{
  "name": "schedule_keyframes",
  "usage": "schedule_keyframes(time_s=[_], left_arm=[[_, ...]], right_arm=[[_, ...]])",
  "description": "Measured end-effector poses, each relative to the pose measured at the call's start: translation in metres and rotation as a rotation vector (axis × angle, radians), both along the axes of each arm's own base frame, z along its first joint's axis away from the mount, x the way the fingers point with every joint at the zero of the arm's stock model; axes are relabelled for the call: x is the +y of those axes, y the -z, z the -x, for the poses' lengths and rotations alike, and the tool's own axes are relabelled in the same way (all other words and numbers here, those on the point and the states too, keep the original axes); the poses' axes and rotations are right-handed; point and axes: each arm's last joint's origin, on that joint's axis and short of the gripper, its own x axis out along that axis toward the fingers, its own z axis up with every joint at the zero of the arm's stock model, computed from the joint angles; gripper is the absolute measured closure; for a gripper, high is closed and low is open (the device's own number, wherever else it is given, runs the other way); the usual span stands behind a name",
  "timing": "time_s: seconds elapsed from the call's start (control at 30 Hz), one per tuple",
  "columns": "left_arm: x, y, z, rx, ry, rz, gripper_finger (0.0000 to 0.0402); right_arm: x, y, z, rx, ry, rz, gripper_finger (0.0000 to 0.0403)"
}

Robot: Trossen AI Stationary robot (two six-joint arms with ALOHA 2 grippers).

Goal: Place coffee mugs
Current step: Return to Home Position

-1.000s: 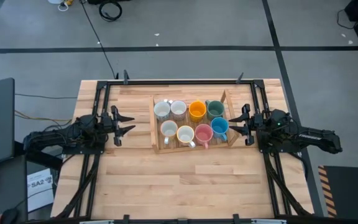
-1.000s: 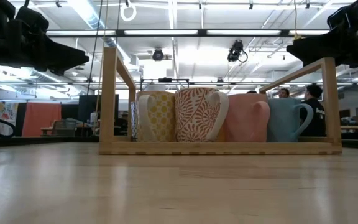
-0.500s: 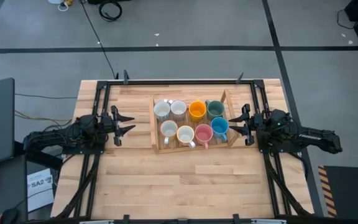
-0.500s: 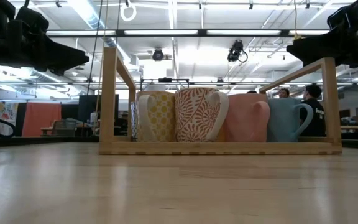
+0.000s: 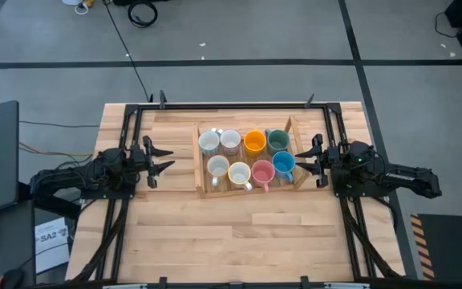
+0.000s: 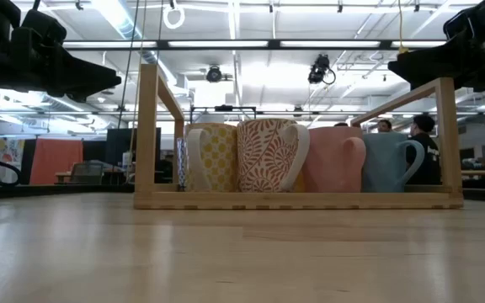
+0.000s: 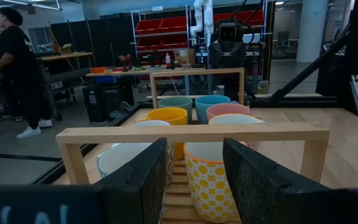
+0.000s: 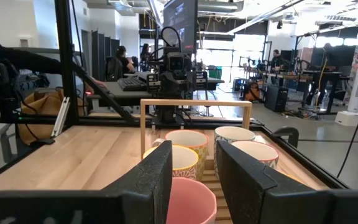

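Note:
Eight mugs stand upright in two rows of four on a slatted wooden tray (image 5: 201, 178) at the table's middle. The far row holds two whitish ones (image 5: 208, 142) (image 5: 230, 140), the orange mug (image 5: 254, 143) and the dark green mug (image 5: 277, 142). The near row holds a whitish mug (image 5: 218, 167), the cream mug (image 5: 240, 172), the pink mug (image 5: 262, 171) and the blue mug (image 5: 284, 164). My left gripper (image 5: 160, 160) (image 7: 194, 180) is open, level, just off the tray's left end. My right gripper (image 5: 305, 160) (image 8: 194, 177) is open off the tray's right end, facing the mugs.
Upright wooden frames (image 7: 191, 134) (image 8: 194, 102) rise at both ends of the tray, between each gripper and the mugs. Black rails (image 5: 231, 105) run around the table. Bare wood (image 5: 247, 233) lies toward the near edge. People (image 7: 17, 68) stand in the room beyond.

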Motion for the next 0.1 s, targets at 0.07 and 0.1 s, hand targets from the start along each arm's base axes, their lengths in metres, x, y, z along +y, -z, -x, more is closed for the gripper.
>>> schedule_keyframes(time_s=[0.07,0.1], left_arm=[[0.0000,0.0000,0.0000,0.000,0.000,0.000,0.0237],[0.0000,0.0000,0.0000,0.000,0.000,0.000,0.0237]], right_arm=[[0.0000,0.0000,0.0000,0.000,0.000,0.000,0.0271],[0.0000,0.0000,0.0000,0.000,0.000,0.000,0.0271]])
